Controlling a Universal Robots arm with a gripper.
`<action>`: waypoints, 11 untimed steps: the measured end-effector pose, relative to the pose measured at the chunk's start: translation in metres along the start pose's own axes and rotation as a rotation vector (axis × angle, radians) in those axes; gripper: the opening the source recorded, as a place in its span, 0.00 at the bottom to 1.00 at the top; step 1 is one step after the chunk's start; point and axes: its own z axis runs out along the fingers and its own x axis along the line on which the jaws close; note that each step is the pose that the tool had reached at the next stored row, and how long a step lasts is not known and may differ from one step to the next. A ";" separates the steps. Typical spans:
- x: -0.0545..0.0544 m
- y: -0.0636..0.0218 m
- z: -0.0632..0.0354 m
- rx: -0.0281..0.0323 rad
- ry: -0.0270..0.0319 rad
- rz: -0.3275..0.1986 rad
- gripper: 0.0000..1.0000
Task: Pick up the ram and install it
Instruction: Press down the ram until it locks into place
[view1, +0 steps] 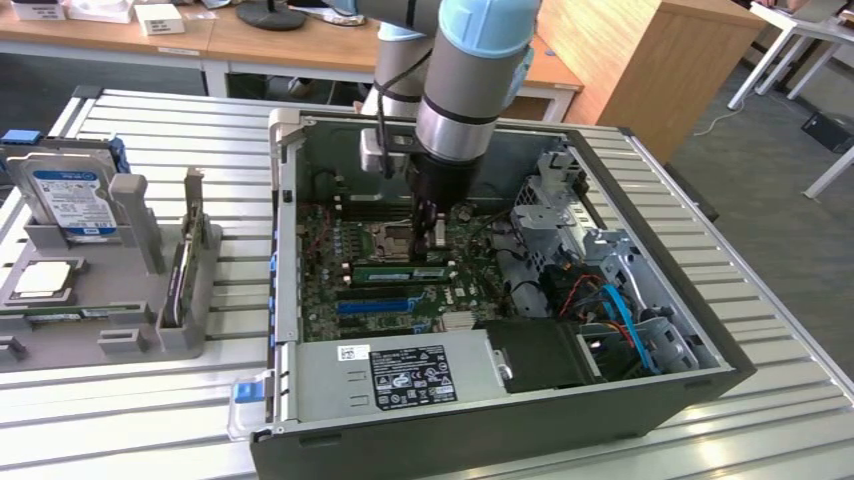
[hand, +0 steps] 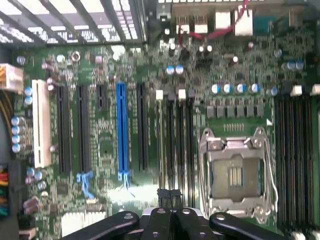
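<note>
hovering inside the open computer case (view1: 694, 385), the gripper (view1: 430, 238) is closing fully, holding nothing; the ram (view1: 400, 273) is lying seated just below it, long axis crosswise on the motherboard (hand: 150, 125).

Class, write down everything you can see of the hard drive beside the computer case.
The hard drive is a silvery metal slab with a blue-and-white label facing the camera. It stands upright, slotted into a grey holder at the exterior view's left, apart from the open computer case. Blue pieces show by its top corners. Only the holder appears to touch it.
</note>
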 end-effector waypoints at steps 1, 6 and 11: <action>0.000 0.0027 0.0000 0.0000 0.0000 0.000 0.11; 0.001 0.0149 0.0001 0.0001 0.0000 0.000 0.11; 0.001 0.0266 0.0002 0.0003 0.0000 0.000 0.11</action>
